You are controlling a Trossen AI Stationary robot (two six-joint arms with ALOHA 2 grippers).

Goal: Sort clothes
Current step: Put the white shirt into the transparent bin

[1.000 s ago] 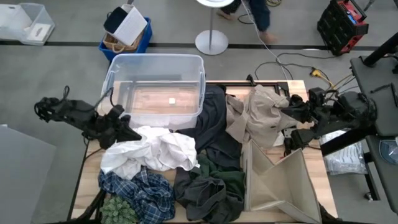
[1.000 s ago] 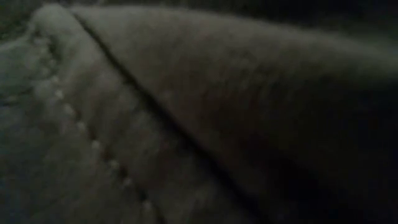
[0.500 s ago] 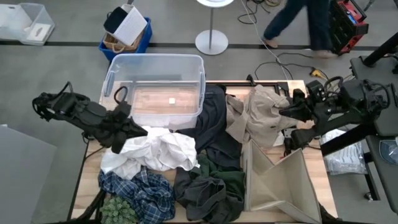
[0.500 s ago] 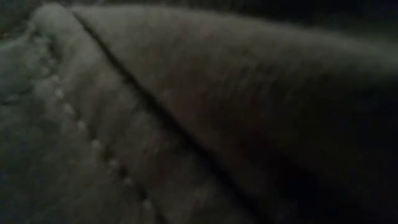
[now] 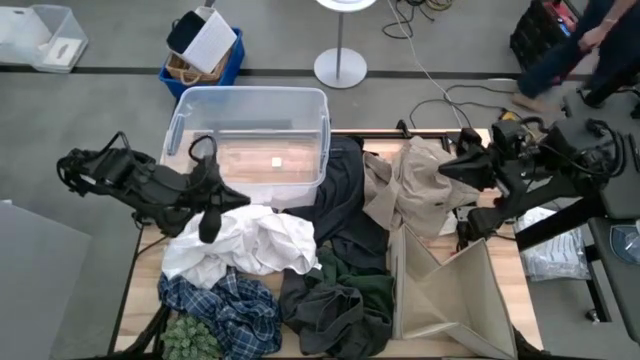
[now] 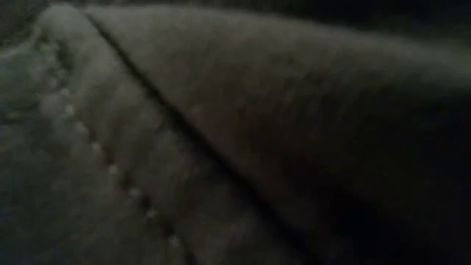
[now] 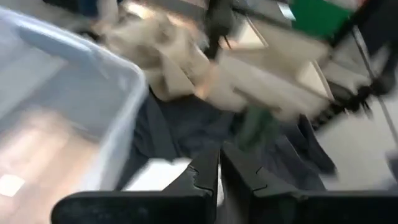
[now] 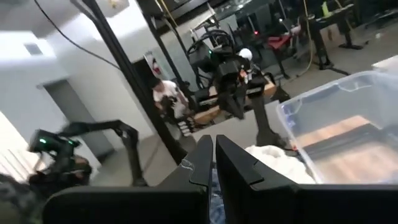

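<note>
Over at the left of the high view, the left gripper [image 5: 208, 228] hung high above the far edge of the white garment [image 5: 250, 240], and its fingers [image 7: 205, 177] were pressed together, clenched on nothing, as the left wrist view showed. Right behind it sat the clear plastic bin [image 5: 250, 140], upper left of centre, its wooden floor bare but for a small white scrap. Down in the lower left lay the blue-and-white plaid garment [image 5: 225, 305], with the small green plant [image 5: 190, 338] at the bottom edge beside it. At centre, a dark grey garment [image 5: 345, 205] draped from the bin's corner toward a dark green one [image 5: 370, 290] and a black heap [image 5: 320, 315]. Right of centre, the beige garment [image 5: 415, 185] lay bunched above the tan folding box [image 5: 450, 290]. At the far right, the right gripper [image 5: 447, 168] hovered at the beige garment's right edge, fingers [image 8: 202, 162] closed tight with nothing between them. A person [image 5: 570, 50] walked past in the upper right corner. The low view was smothered by stitched fabric [image 6: 221, 147].
</note>
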